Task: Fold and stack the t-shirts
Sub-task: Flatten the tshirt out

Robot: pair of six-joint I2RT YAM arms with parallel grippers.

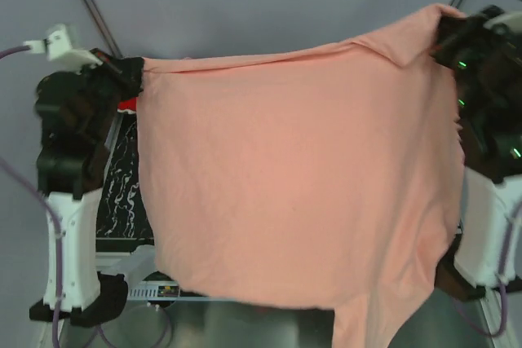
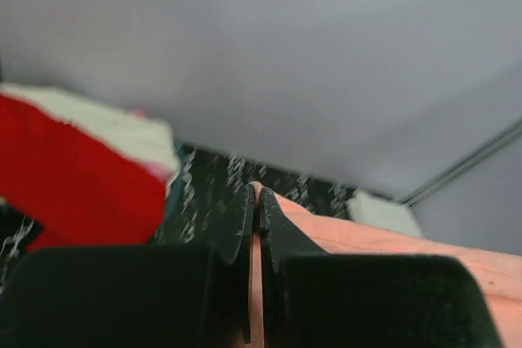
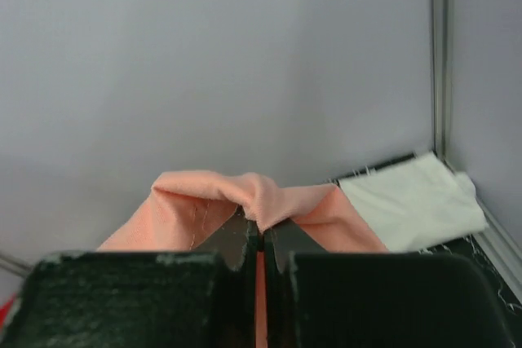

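Observation:
A salmon-pink t-shirt point(image 1: 302, 177) hangs spread in the air between both arms and fills most of the top view. My left gripper point(image 1: 137, 79) is shut on its upper left corner; in the left wrist view the pink cloth point(image 2: 391, 238) runs between the closed fingers point(image 2: 236, 222). My right gripper point(image 1: 440, 38) is shut on the upper right corner, where the fabric point(image 3: 245, 193) bunches over the fingertips. A red t-shirt point(image 2: 73, 181) lies on a white one point(image 2: 122, 128) to the left. Another white t-shirt point(image 3: 412, 201) lies at the right.
A black patterned mat point(image 1: 122, 185) covers the table under the hanging shirt. Grey walls and metal frame bars point(image 1: 90, 6) stand behind. A small patch of red point(image 1: 126, 105) shows beside the left gripper. The shirt's lower edge droops past the arm bases point(image 1: 77, 299).

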